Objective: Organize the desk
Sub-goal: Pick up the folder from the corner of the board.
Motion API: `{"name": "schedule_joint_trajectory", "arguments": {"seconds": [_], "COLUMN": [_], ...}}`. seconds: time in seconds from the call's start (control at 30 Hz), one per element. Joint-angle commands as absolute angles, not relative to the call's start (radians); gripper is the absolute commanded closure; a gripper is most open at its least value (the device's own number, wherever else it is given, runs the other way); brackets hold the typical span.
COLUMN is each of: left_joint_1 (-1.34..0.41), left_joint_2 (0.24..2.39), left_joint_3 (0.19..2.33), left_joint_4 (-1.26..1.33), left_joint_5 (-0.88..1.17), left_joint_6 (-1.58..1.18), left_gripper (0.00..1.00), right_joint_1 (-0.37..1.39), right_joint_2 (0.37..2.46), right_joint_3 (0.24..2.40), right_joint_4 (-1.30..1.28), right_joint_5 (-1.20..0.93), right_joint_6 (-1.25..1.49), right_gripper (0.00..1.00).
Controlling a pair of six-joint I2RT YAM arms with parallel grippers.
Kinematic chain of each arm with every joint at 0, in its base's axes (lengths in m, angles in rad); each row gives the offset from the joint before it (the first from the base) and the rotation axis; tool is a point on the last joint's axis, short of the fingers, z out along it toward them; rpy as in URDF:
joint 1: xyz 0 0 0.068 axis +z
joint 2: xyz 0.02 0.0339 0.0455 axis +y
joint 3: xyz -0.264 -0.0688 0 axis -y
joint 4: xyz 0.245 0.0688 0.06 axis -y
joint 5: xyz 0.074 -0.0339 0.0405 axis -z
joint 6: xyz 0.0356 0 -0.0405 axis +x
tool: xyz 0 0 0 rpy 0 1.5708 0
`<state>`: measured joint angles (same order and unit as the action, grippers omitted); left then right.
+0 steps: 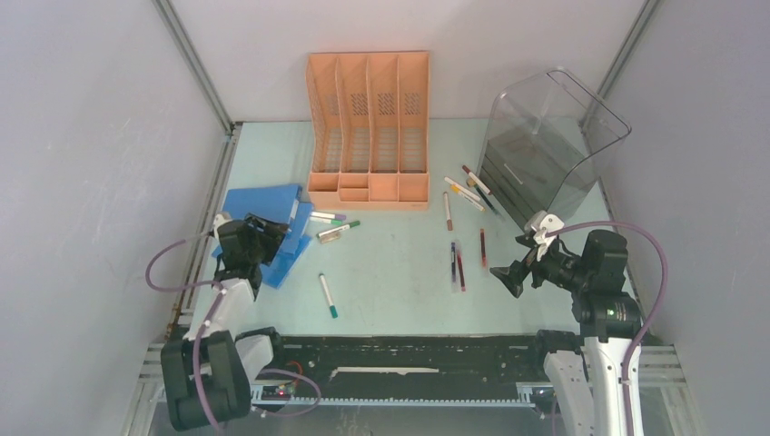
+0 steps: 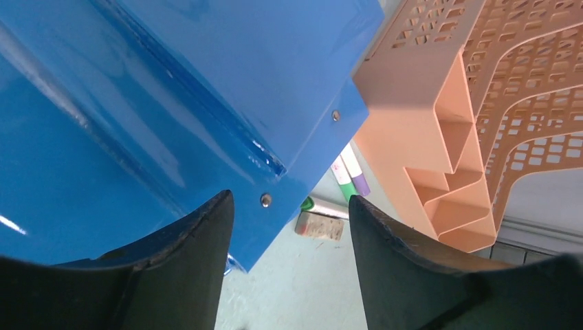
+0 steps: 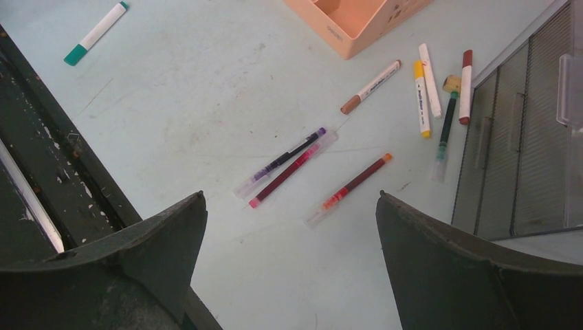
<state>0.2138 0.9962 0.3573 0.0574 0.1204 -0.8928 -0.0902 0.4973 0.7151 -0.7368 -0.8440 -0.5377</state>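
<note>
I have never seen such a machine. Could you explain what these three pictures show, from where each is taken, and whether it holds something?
This is a robot with two arms fixed at the near edge of a desk. Each arm ends in a two-finger gripper. The wide picture looks down from above and behind. The other two come from cameras on the wrists, so the dark shapes at the bottom are the fingers. On the desk stand an orange file rack and a smoky clear drawer bin. A blue binder lies at the left, and pens and markers are scattered. The left gripper is open, with the binder's edge below its fingers, not clamped. The right gripper is open above the pens and holds nothing.
</note>
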Motion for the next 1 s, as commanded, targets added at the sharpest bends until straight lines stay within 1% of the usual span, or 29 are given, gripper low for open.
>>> {"name": "schedule_joint_trajectory", "arguments": {"seconds": [0.0, 0.1, 0.27, 0.5, 0.8, 0.87, 0.97], "left_joint_1": [0.242, 0.269, 0.32, 0.338, 0.353, 0.359, 0.373], "left_joint_2": [1.067, 1.123, 1.21, 1.335, 1.494, 1.532, 1.591], "left_joint_3": [0.37, 0.356, 0.342, 0.327, 0.306, 0.295, 0.269], "left_joint_4": [0.221, 0.283, 0.372, 0.549, 0.735, 0.794, 0.911], "left_joint_5": [0.168, 0.211, 0.254, 0.325, 0.378, 0.395, 0.425], "left_joint_6": [-0.935, -0.954, -0.996, -1.077, -1.165, -1.189, -1.238], "left_gripper": [0.33, 0.36, 0.44, 0.49, 0.62, 0.64, 0.7], "right_joint_1": [-0.086, -0.087, -0.088, -0.099, -0.103, -0.103, -0.103], "right_joint_2": [0.492, 0.491, 0.493, 0.494, 0.496, 0.496, 0.498], "right_joint_3": [0.709, 0.71, 0.71, 0.705, 0.706, 0.705, 0.706], "right_joint_4": [-0.73, -0.733, -0.735, -0.734, -0.736, -0.736, -0.738], "right_joint_5": [-0.854, -0.852, -0.854, -0.859, -0.861, -0.862, -0.862], "right_joint_6": [-0.554, -0.555, -0.557, -0.558, -0.56, -0.56, -0.56], "right_gripper": [0.0, 0.0, 0.0, 0.0, 0.0, 0.0, 0.0]}}
